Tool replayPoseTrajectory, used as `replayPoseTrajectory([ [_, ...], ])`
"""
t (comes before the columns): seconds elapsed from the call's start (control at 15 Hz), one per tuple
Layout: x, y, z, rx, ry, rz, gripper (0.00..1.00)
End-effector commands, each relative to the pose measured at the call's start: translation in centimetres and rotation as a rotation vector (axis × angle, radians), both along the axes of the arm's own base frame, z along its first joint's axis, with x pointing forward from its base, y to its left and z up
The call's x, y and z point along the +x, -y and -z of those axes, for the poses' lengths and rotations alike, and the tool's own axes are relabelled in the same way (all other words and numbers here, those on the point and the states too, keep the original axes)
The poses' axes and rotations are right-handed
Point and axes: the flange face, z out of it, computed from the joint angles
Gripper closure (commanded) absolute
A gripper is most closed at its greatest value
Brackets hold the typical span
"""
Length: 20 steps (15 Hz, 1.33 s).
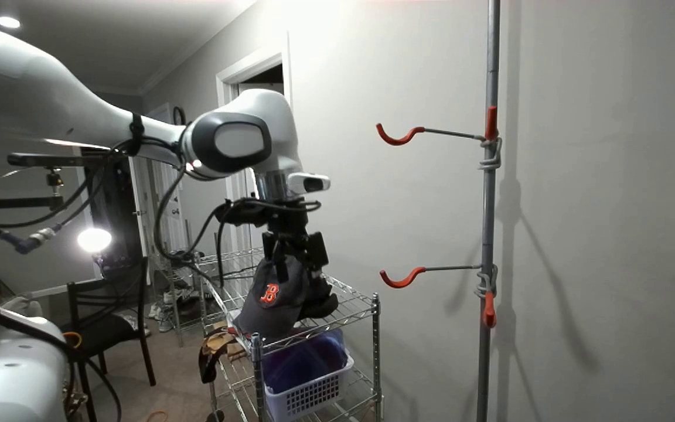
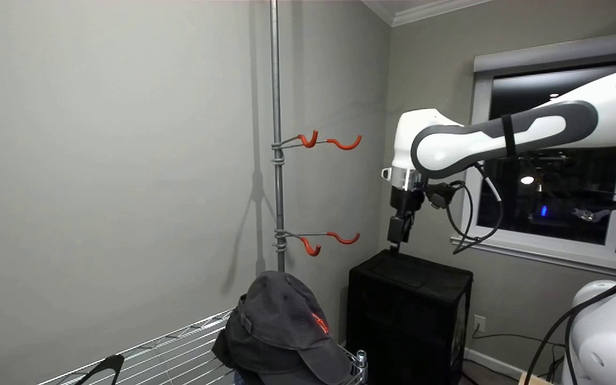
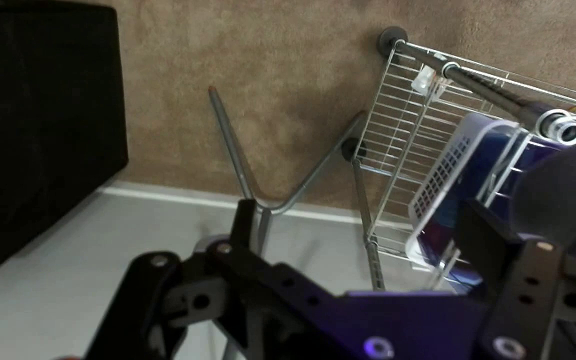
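Grey wall (image 1: 408, 205) at the back. Metal pole (image 1: 488, 217) upright before it, red-tipped hooks (image 1: 396, 142) fixed at two heights. Wire rack (image 2: 179, 355) alongside; dark cap (image 2: 281, 310), orange-red B on its front, at a corner of the top shelf, with more dark headwear beneath it. White basket (image 1: 308, 398) on a lower shelf. Black box-like piece (image 2: 409, 305) on the floor in the room corner.

Gripper (image 2: 395, 248) points down. Jaws spread wide: in the wrist view its fingers (image 3: 244, 222) stand well apart, with floor, rack and basket showing through the gap. Grip holds nothing.

Nearest thing looks to be the cap; a blurred grey brim (image 3: 558, 190) shows just beside one finger in the wrist view. In an exterior view fingers and cap overlap along the line of sight, yet both exterior views taken together put the gripper higher and apart from it.
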Motion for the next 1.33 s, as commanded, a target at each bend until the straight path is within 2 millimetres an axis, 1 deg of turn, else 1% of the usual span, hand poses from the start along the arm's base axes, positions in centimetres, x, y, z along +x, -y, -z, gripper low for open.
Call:
replayPoseTrajectory([
  [0.0,-2.3,-7.5,-4.1,0.0,0.104,-0.162,0.0],
  [0.07,-3.1,-10.2,-4.9,0.001,0.129,-0.226,0.0],
  [0.2,-4.1,-14.4,-5.6,0.007,0.161,-0.323,0.0],
  [0.33,-4.5,-18.2,-5.6,0.01,0.18,-0.41,0.0],
  [0.4,-4.6,-19.7,-5.6,0.011,0.192,-0.441,0.0],
  [0.47,-4.3,-21.4,-5.1,0.019,0.206,-0.477,0.0],
  [0.67,-3.2,-25.2,-3.8,0.025,0.24,-0.534,0.0],
  [0.73,-2.7,-26.9,-3.0,0.009,0.241,-0.548,0.0],
  [0.87,-1.9,-29.3,-1.6,-0.009,0.233,-0.576,0.0],
  [1.0,-1.0,-30.8,-0.1,-0.026,0.218,-0.584,0.0],
  [1.07,-0.5,-31.4,0.6,-0.038,0.208,-0.58,0.0],
  [1.27,0.6,-31.8,2.4,-0.077,0.184,-0.557,0.0],
])
